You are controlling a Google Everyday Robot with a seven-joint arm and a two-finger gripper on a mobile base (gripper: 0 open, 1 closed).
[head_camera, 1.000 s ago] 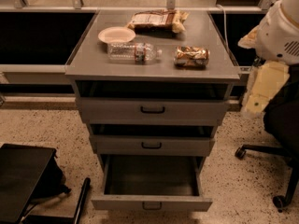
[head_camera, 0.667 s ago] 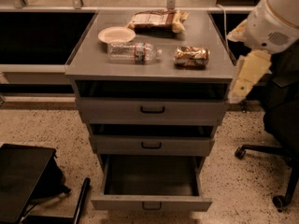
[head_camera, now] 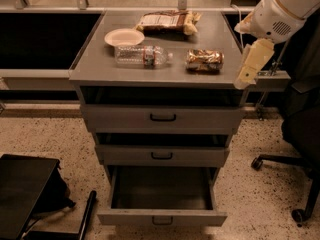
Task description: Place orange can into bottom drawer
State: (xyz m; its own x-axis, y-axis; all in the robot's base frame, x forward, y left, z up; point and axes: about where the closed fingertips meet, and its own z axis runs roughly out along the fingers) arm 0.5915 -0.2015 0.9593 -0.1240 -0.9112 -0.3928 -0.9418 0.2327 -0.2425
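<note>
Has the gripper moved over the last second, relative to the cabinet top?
Yes. The gripper has shifted left and slightly up, from out beside the cabinet to the cabinet top's right edge, nearer the orange can lying there.

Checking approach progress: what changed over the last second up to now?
The gripper moved left and slightly up, from off the cabinet's right side to its top right edge, nearer the orange can, with a gap left between them. Nothing was grabbed or released. The can on its side, the water bottle, plate, snack bag and the open bottom drawer stayed put.
</note>
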